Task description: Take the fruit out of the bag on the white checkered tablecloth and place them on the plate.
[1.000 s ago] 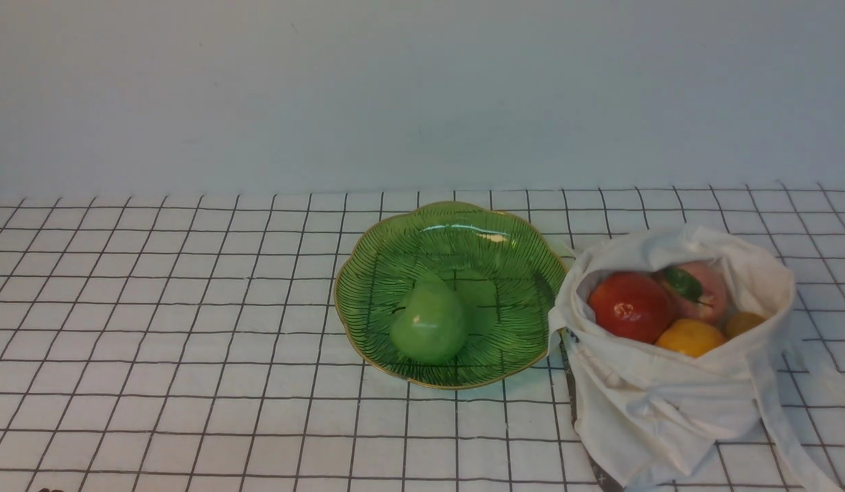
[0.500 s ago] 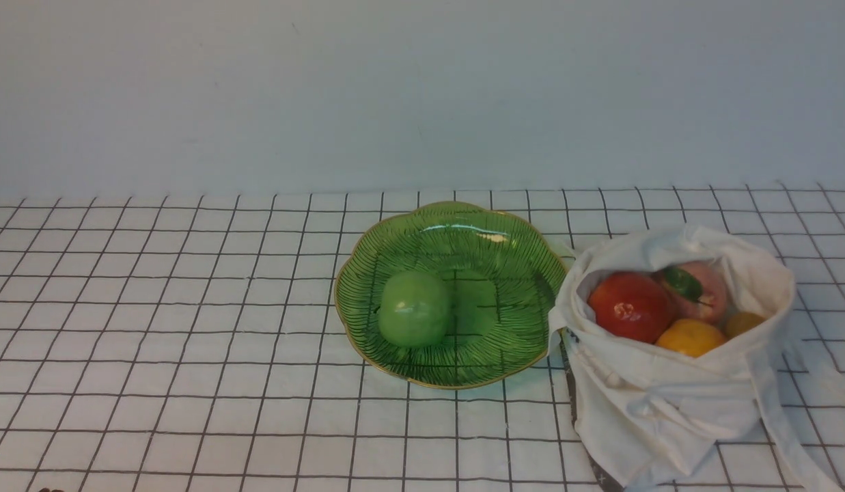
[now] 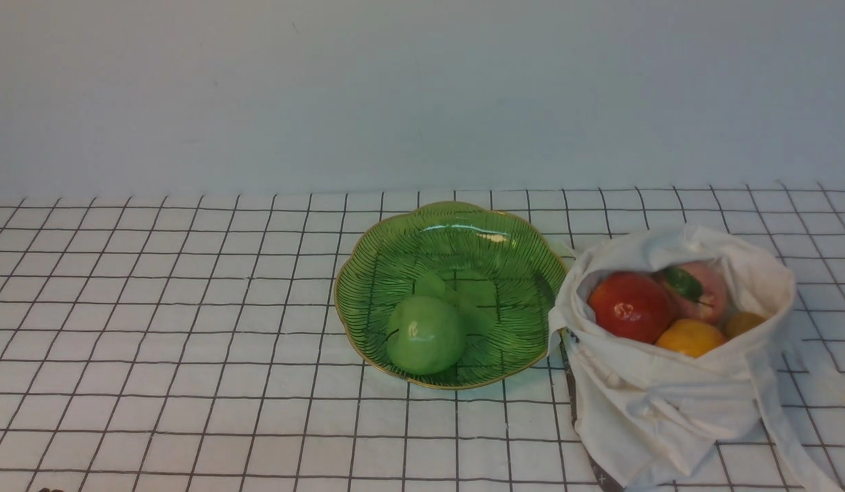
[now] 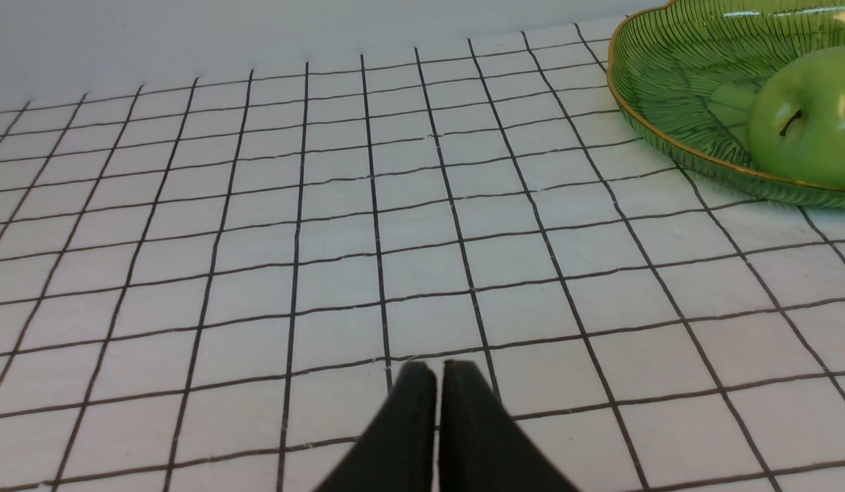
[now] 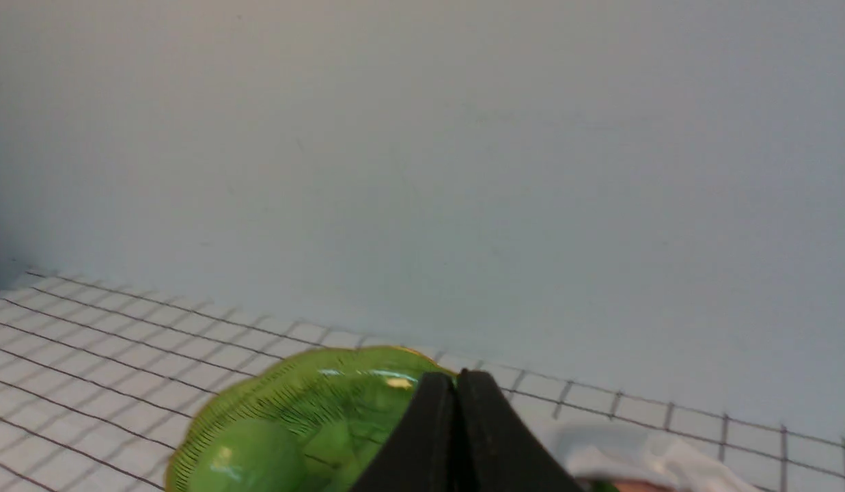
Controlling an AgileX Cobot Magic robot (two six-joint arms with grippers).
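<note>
A glossy green apple (image 3: 424, 335) lies in the near left part of the green glass plate (image 3: 511, 253) on the white checkered tablecloth (image 3: 156, 307). The off-white bag (image 3: 668, 403) stands right of the plate, open, holding a red apple (image 3: 630, 305), a pink peach with a leaf (image 3: 702, 290) and orange citrus (image 3: 690, 337). Neither gripper shows in the front view. My left gripper (image 4: 436, 369) is shut and empty over bare cloth, the plate (image 4: 675, 102) and green apple (image 4: 808, 123) far off. My right gripper (image 5: 455, 379) is shut and empty, with the plate (image 5: 313, 396) and bag (image 5: 641, 458) beyond it.
A plain pale wall (image 3: 422, 89) rises behind the table's far edge. The bag's straps (image 3: 784, 424) trail toward the near right corner. The cloth left of the plate holds nothing.
The green apple has rolled inside the plate: to the left and back half a second ago, now at the near left part again. Bag and its fruit have not moved.
</note>
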